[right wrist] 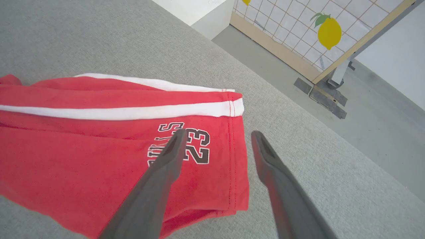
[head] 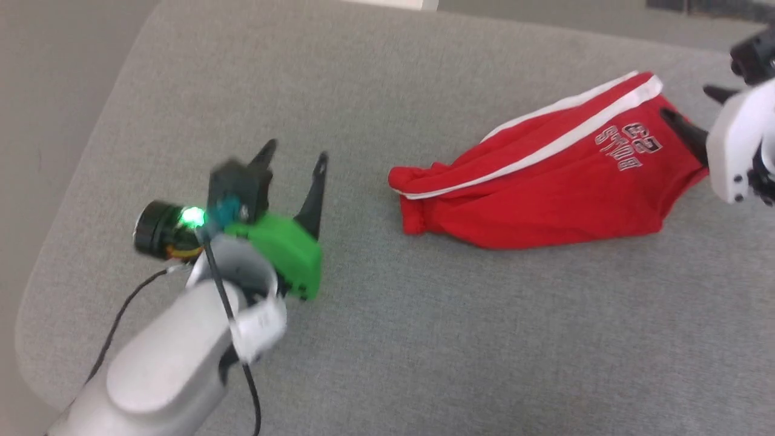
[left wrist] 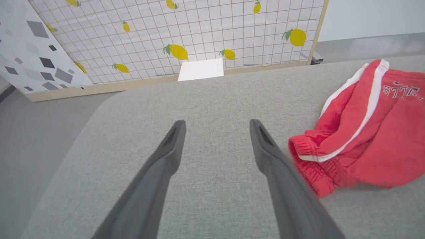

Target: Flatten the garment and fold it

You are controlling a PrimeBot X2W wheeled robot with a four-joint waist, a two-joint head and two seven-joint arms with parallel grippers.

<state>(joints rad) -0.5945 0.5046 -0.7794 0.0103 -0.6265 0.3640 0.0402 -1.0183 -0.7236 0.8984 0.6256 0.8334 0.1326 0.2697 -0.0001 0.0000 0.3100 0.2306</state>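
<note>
The garment [head: 545, 181], red shorts with white side stripes, lies bunched on the grey padded table [head: 387, 339]. Its elastic waistband [head: 412, 200] points left and its lettered hem right. My left gripper [head: 295, 152] hovers open and empty over bare table, left of the waistband. In the left wrist view the left gripper [left wrist: 216, 123] has the garment [left wrist: 375, 142] off to its right. My right gripper [head: 685, 100] is open at the hem end. In the right wrist view the right gripper [right wrist: 218, 133] has one finger over the lettering on the garment [right wrist: 83, 149], the other past the hem.
The table's rounded corner and left edge [head: 66, 181] drop to grey floor. Beyond the far edge stand a lemon-patterned grid panel [left wrist: 199, 33] and a white box [left wrist: 201, 69]. Bare cloth stretches in front of and behind the shorts.
</note>
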